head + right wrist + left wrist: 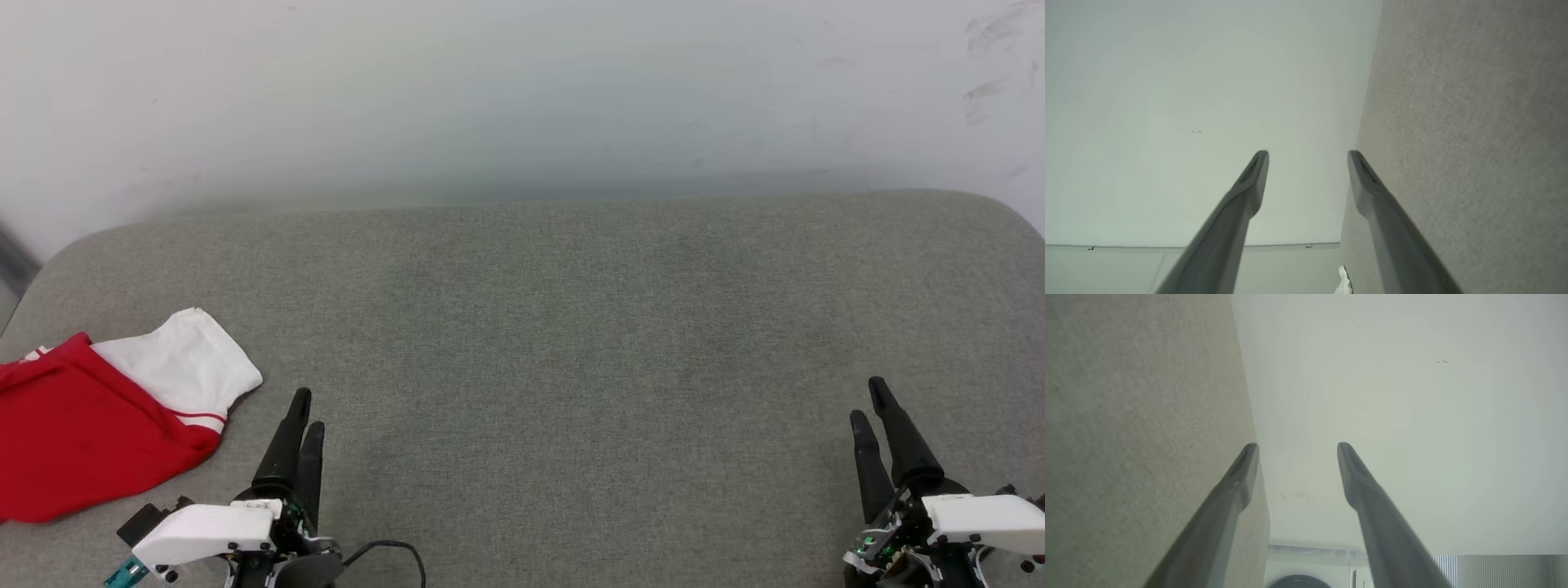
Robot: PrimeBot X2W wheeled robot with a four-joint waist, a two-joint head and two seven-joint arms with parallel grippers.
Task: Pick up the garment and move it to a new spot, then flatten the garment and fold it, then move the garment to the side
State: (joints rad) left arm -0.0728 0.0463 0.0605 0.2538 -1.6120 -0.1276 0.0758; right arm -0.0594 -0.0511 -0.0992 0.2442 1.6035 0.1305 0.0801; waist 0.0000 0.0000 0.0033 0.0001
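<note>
The garment (pixel 98 416), red with a white sleeve and striped trim, lies crumpled at the left edge of the grey cushioned surface (pixel 571 343), partly cut off by the head view's border. My left gripper (pixel 305 410) hovers just right of it, apart from the cloth. In the left wrist view my left gripper (pixel 1298 446) stands open with nothing between its fingers. My right gripper (pixel 867 400) hovers at the lower right, far from the garment. The right wrist view shows my right gripper (pixel 1308 153) open and holding nothing.
A pale wall (pixel 522 90) rises right behind the surface. In the left wrist view a round-doored appliance (pixel 1300 580) shows low down. A bit of the garment's white sleeve (pixel 1344 281) lies on the surface in the right wrist view.
</note>
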